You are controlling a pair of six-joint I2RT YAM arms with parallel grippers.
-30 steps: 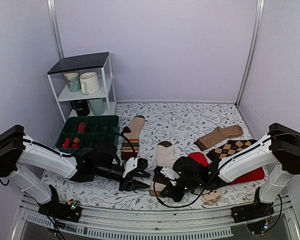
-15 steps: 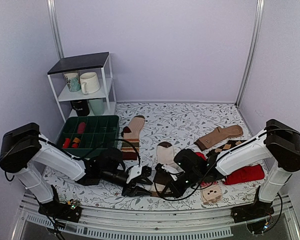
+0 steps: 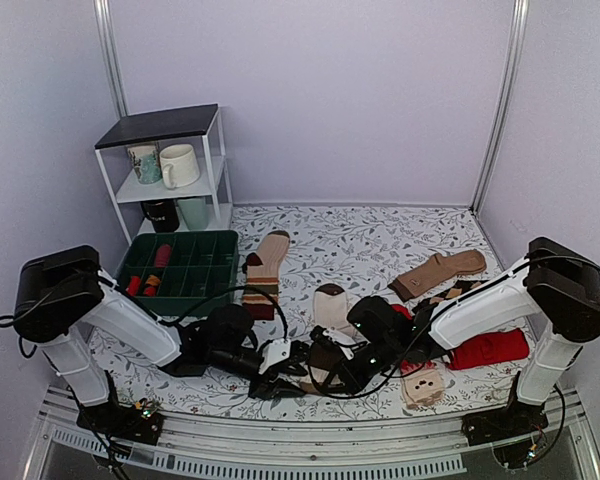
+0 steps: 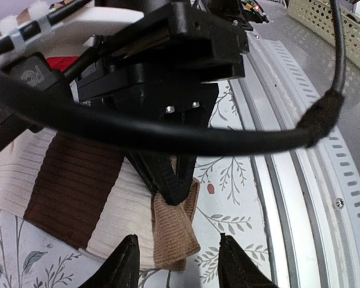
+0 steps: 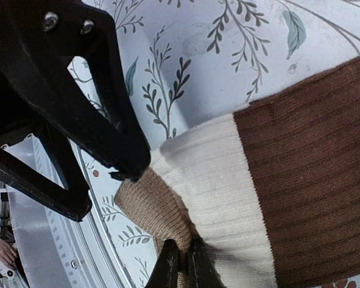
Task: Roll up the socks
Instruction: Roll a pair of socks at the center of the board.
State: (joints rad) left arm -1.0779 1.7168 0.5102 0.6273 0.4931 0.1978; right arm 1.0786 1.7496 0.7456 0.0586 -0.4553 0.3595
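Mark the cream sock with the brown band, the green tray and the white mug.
cream sock (image 4: 125,211): left wrist view, cream stretch between brown band and tan toe.
green tray (image 3: 185,236): top view, its far rim.
white mug (image 3: 178,166): top view, its side wall.

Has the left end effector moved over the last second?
Yes: the left end effector shifted right and nearer, away from the green bin.

Soft, even overhead light, faint shadows; overhead view sharp, both wrist views blur on nearest black parts
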